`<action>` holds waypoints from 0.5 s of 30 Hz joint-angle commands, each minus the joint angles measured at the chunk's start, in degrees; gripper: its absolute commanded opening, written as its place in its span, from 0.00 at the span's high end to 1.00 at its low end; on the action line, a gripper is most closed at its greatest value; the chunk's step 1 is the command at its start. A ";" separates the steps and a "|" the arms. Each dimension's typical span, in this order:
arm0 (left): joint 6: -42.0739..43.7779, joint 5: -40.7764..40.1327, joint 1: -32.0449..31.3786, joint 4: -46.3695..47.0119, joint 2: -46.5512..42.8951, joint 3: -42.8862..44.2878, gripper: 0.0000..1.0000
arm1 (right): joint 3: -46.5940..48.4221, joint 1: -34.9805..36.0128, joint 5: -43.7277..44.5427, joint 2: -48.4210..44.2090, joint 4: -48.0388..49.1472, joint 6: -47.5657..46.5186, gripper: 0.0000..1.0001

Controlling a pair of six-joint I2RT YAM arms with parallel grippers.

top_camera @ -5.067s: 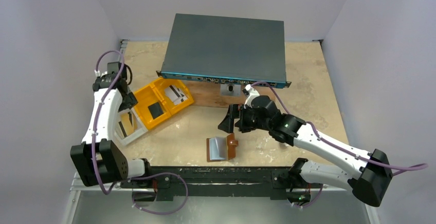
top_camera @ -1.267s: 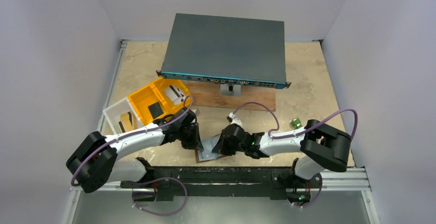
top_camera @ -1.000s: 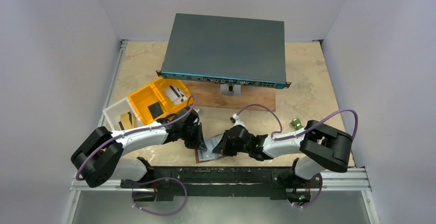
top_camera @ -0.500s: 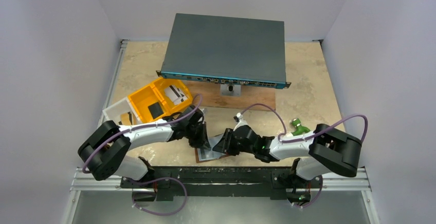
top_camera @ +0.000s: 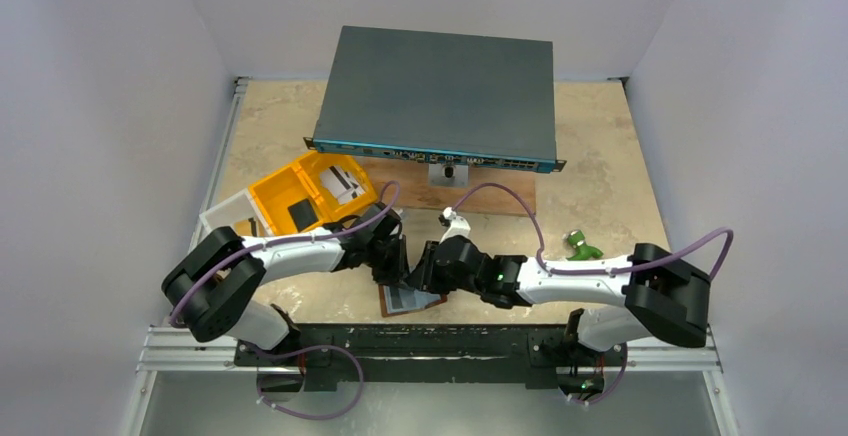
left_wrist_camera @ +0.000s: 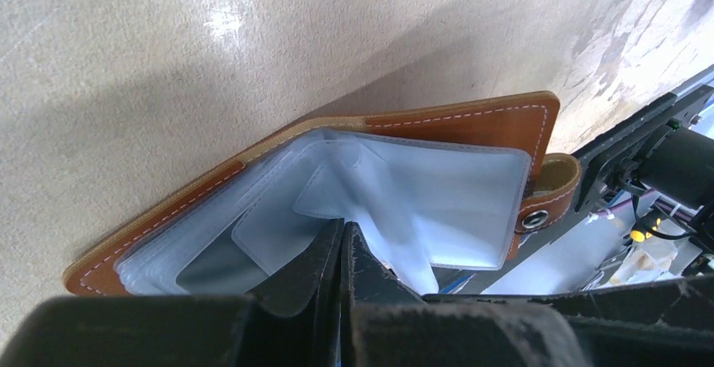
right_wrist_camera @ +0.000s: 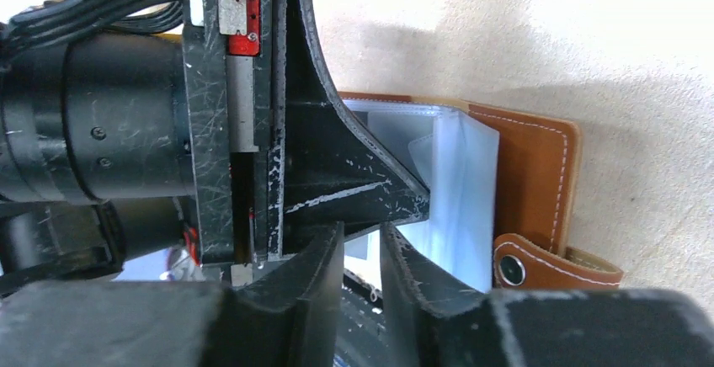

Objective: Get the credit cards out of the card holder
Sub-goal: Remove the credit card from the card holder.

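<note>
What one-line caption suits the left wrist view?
Left end effector, shut, tips among the clear pockets of the open brown card holder on the table.

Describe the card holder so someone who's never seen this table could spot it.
Start from the dark grey switch at the far side of the table and come toward the near edge, where the left hand and right hand nearly meet. The card holder lies open there: brown stitched leather with pale clear pockets, unlike the yellow tray to its left.

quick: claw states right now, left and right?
Left claw: closed, tips on the card holder's clear pockets; pinching one or not cannot be told.
Right claw: slightly open, holding nothing.
</note>
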 commanded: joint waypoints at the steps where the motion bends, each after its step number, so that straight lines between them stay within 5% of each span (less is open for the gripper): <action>1: 1.87 -3.32 -0.37 -1.77 1.49 -0.11 1.00 | 3.05 1.90 4.42 1.88 -5.49 -2.50 0.80; 15: 3.07 -3.73 -0.34 -5.44 -4.00 -0.19 1.00 | 1.11 1.97 5.09 3.92 -11.13 1.59 0.94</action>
